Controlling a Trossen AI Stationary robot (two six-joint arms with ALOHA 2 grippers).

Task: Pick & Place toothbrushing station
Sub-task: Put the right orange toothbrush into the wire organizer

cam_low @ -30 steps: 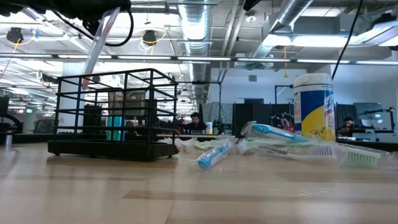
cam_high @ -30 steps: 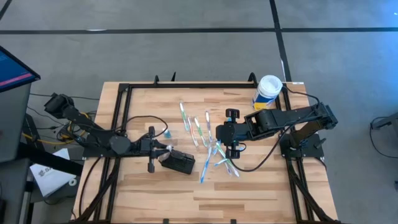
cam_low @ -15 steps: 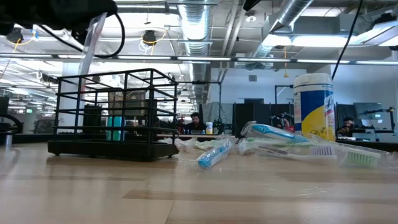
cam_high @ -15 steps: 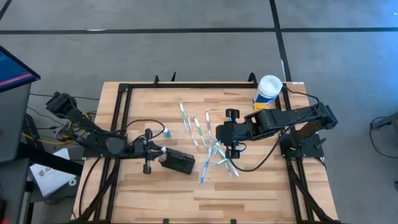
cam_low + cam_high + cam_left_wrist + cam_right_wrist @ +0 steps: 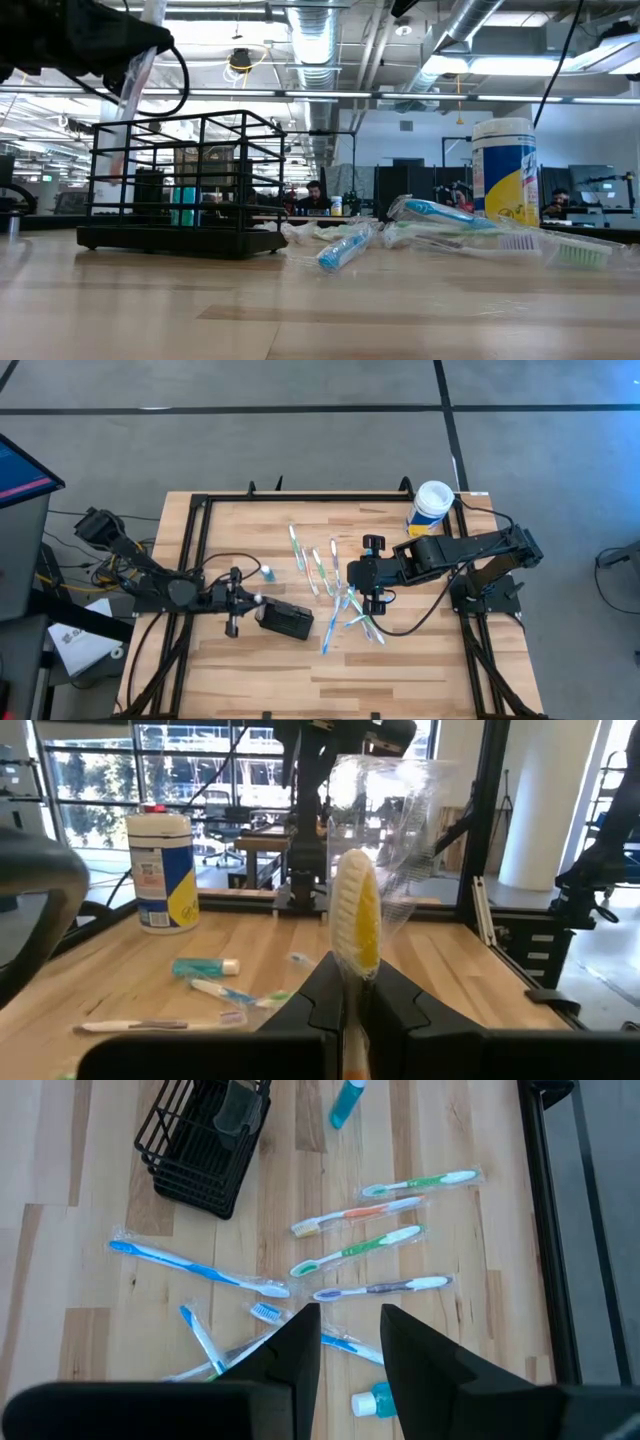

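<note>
Toothbrush [image 5: 355, 925] clamped upright in left gripper [image 5: 352, 995], lower end inside the rack [image 5: 285, 621].
Upright suits slotting in; right gripper [image 5: 348, 1330] hovers half-open, empty.

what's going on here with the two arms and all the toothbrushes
The left gripper is shut on a wrapped yellow toothbrush, held up with its lower end in the black wire holder. The right gripper hangs open and empty above the loose toothbrushes scattered mid-table. A white-lidded canister stands at the far right corner.
</note>
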